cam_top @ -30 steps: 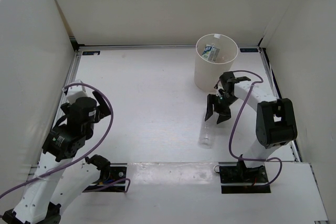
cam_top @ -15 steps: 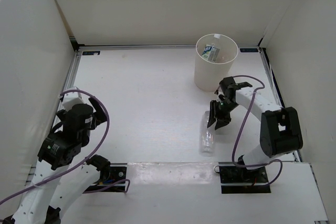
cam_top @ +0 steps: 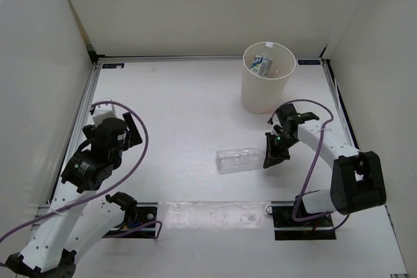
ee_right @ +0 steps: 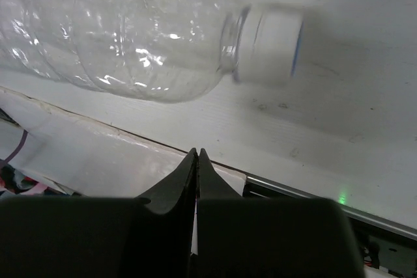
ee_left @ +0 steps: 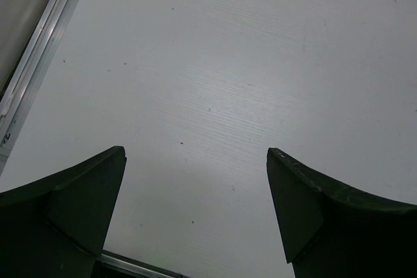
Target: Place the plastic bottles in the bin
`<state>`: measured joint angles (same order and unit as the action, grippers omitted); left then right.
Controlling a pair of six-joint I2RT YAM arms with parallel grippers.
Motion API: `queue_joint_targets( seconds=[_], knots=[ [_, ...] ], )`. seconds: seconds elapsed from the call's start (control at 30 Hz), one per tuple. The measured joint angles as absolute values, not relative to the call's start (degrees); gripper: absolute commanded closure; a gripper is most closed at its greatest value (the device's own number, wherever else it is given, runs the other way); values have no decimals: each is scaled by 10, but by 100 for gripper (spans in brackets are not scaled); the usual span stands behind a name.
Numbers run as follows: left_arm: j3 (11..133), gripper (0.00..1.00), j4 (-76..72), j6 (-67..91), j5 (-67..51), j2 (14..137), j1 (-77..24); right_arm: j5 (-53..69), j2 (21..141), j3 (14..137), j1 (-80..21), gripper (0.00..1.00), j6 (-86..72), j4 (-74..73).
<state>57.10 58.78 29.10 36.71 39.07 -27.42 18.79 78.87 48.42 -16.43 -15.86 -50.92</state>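
At the left of the scene, the left gripper [ee_left: 195,154] hangs over bare tabletop [cam_top: 182,109] with its fingers spread wide and nothing between them. It looks to have no part in the present step.

Near the middle, a little right of centre, the plain clear bottle [cam_top: 240,159] lies on its side on the tabletop, well apart from the bin. Its white cap [ee_right: 268,45] points toward the right arm.

Just to the right of it is the right gripper [ee_right: 197,153]. Its fingers are pressed tight together and hold nothing. In the wrist view the bottle sits just beyond the fingertips, free of them.

At the far right stands the cream-white bin [cam_top: 260,99], upright. A bottle with a white-green label [cam_top: 262,64] is already inside. No other bottles can be made out, and whether more lie deeper in the bin cannot be told.

The step in hand appears to be picking up the clear bottle, and no grip on it has been made. The next move calls for the right fingers to open and come down on either side of the bottle's body or neck. They would then close, lift it, and carry it to the far side, over the bin's rim.
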Motion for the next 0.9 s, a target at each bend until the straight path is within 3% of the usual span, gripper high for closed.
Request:
queue_joint_targets(
  seconds=[0.67,0.8,0.9],
  knots=[
    [571,1,535,257,351,448,-273,188,788,484,-146,99,-152,-509],
    [571,1,521,252,341,472,-273,192,788,484,-143,69,-146,-510],
    [576,1,489,234,320,501,-272,197,788,488,-137,60,-138,-516]
  ],
)
